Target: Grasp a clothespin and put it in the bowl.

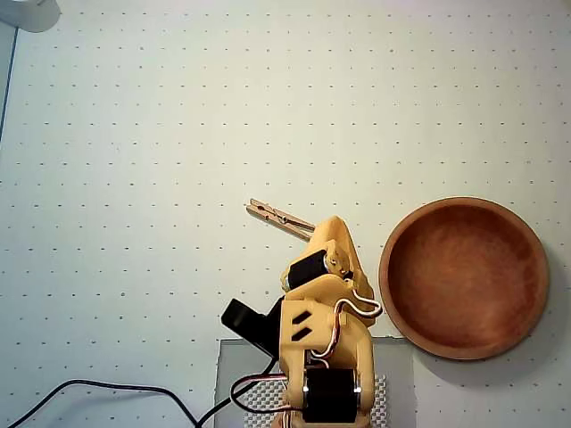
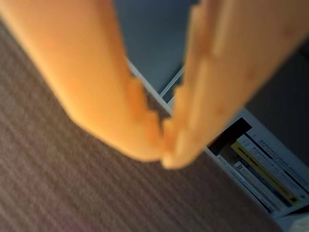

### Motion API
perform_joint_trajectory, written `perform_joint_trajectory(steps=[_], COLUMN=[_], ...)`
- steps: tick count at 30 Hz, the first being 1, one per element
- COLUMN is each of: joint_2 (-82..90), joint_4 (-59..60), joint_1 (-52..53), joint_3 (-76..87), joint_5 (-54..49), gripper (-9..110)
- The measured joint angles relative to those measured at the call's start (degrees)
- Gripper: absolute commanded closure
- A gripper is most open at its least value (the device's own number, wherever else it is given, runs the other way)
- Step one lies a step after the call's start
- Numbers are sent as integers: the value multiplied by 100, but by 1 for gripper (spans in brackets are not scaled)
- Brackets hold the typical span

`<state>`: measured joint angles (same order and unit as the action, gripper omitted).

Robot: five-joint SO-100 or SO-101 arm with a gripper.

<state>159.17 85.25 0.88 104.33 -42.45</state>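
worktop [image 1: 134,134] dotted, pale | wooden bowl [image 1: 464,278] right of centre, empty | my tool [image 2: 161,157] tips together, nothing between them | clothespin [image 1: 277,217] lies flat at centre, just past my arm | judge: part tips, straddle pin across its slim width, then close.
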Motion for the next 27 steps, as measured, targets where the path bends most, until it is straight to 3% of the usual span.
perform_joint_trajectory(steps=[13,27], joint_2=[-2742,-5449], joint_4=[527,554], joint_1=[18,0], joint_3=[-1046,-1670], joint_5=[-2276,-2461], gripper=[105,104])
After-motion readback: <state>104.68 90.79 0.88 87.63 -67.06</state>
